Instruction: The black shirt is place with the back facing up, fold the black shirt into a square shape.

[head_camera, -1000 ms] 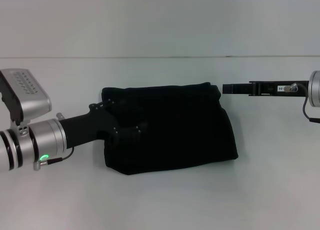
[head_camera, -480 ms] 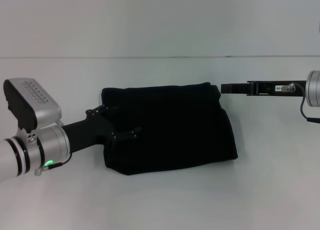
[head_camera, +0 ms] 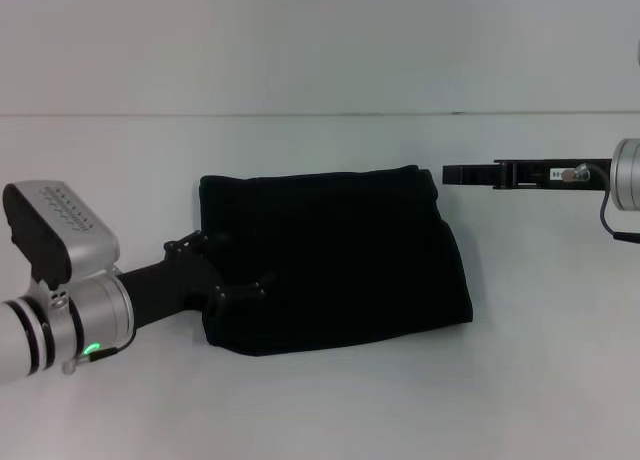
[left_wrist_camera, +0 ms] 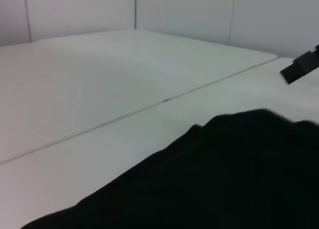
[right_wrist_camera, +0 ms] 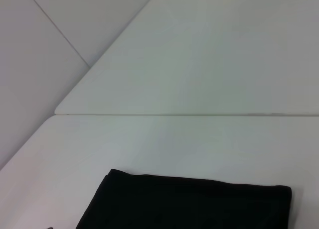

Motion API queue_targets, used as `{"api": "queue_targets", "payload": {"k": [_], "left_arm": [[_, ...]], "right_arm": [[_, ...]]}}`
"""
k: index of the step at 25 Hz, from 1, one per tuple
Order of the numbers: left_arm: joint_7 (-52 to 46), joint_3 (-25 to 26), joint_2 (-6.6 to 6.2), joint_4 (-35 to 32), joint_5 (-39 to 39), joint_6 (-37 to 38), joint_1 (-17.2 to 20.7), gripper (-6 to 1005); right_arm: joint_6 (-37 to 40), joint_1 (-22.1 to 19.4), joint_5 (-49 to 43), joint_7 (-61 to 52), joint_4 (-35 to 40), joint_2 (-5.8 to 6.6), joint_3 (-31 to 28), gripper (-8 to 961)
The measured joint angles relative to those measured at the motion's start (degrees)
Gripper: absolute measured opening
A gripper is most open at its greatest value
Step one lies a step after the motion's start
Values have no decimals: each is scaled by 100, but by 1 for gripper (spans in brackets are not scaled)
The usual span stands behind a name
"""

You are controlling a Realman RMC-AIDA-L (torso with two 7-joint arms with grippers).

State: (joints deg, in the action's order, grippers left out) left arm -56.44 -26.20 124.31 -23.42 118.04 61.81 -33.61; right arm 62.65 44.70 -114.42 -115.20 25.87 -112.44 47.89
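Black shirt (head_camera: 335, 258) lies folded into a rough rectangle, mid worktop (head_camera: 320, 400), far edge fairly straight, right side bulging out a bit toward the near corner. Left gripper (head_camera: 232, 270) low at the shirt's left edge, black fingers overlapping the cloth; black on black, but it's parted wide, not pinched or holding any cloth. Right gripper (head_camera: 448, 173) held level just off the shirt's far right corner, apart from the cloth, fingers edge-on and part open, nothing in them. Left wrist view: shirt (left_wrist_camera: 209, 179) fills the foreground. Right wrist view: folded shirt (right_wrist_camera: 189, 204) flat on the worktop.
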Motion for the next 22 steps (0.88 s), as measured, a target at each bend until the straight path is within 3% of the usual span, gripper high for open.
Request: {"api": "queue_targets", "payload": {"k": [5, 9, 16, 22], "left_arm": [[-85, 42, -18, -109, -51, 874, 43, 909], [-311, 51, -30, -326, -79, 1579, 40, 908], [-362, 54, -38, -359, -212, 1674, 5, 909], [-479, 53, -38, -363, -271, 1685, 0, 909]], "right_arm": [[51, 22, -1, 184, 0, -5, 18, 562], [206, 29, 2, 921, -2, -96, 23, 561], [226, -22, 21, 2711, -25, -359, 26, 559], [116, -40, -50, 3182, -71, -409, 97, 557]]}}
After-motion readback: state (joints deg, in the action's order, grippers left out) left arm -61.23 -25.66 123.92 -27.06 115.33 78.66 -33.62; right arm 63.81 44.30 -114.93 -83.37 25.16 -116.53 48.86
